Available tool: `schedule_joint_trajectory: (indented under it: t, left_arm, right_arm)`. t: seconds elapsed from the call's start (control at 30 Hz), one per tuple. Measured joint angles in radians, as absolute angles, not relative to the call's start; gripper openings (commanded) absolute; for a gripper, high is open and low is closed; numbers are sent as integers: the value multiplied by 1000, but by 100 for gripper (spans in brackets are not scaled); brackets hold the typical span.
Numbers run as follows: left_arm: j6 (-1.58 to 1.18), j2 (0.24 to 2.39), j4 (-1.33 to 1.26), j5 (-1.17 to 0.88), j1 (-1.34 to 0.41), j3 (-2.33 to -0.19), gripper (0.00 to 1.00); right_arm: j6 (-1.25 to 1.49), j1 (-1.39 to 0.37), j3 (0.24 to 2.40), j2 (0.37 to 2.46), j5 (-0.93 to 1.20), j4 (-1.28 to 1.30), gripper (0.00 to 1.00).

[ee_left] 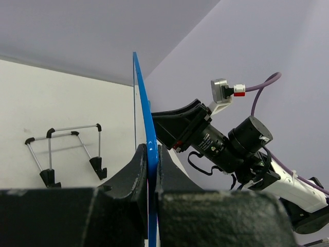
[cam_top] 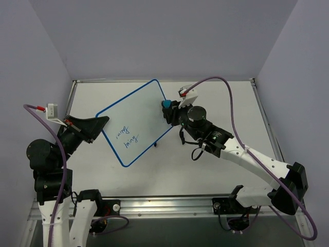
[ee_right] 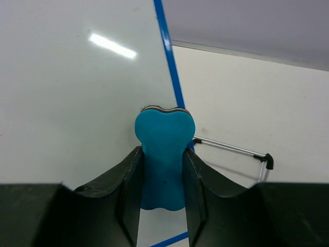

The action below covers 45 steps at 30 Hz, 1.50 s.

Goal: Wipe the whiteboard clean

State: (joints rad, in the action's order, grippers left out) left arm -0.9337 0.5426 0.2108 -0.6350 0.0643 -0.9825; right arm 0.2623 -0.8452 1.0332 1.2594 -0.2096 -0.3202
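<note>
A small flat white whiteboard with a thin blue rounded frame [cam_top: 134, 121] is shown raised and tilted above the white table [cam_top: 92, 95]. One edge is pinched between the closed black fingers of the left gripper [ee_left: 152, 159], and the frame is seen running straight up out of the jaws. At the opposite edge the right gripper [ee_right: 163, 164] is clamped on the waist of a teal, bone-shaped eraser block [ee_right: 164, 139]. Its felt face is set at the board beside the frame, though whether it is pressed on cannot be told. Blue handwriting [cam_top: 127, 136] is seen on the part of the board nearer the left gripper, well apart from the eraser. A thin silver wire stand [ee_left: 64, 149] is seen on the table beyond the left fingers, to one side of the board. The board is judged light, thin and stiff, with a slick face that would slide in a grip, so the frame is considered the better hold. Gripped at one edge only, it is thought likely to swing under wiping pressure.
</note>
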Motion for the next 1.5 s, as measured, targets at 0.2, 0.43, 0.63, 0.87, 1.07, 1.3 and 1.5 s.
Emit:
schedule_joint_trajectory:
  t: [0.2, 0.43, 0.63, 0.87, 1.07, 1.3, 1.5]
  left_arm:
    - [-951, 546, 211, -636, 64, -957, 2]
    - [-960, 548, 213, -636, 64, -941, 2]
    - [-964, 548, 221, -654, 62, -929, 2]
    - [-966, 549, 222, -656, 60, -927, 2]
    - [-975, 549, 218, -656, 60, -908, 2]
    - [-989, 550, 188, -654, 60, -888, 2]
    - [-978, 550, 174, -606, 60, -882, 2]
  right_arm:
    - [292, -845, 1048, 1291, -62, -351, 0]
    - [318, -844, 1042, 1293, -27, -348, 0]
    - [341, -838, 963, 1241, -27, -358, 0]
    - [360, -832, 873, 1181, -39, -365, 0]
    - [377, -836, 810, 1140, -41, -370, 0]
    - [367, -855, 824, 1168, -53, -371, 0]
    - [367, -1008, 925, 1262, -86, -410, 0]
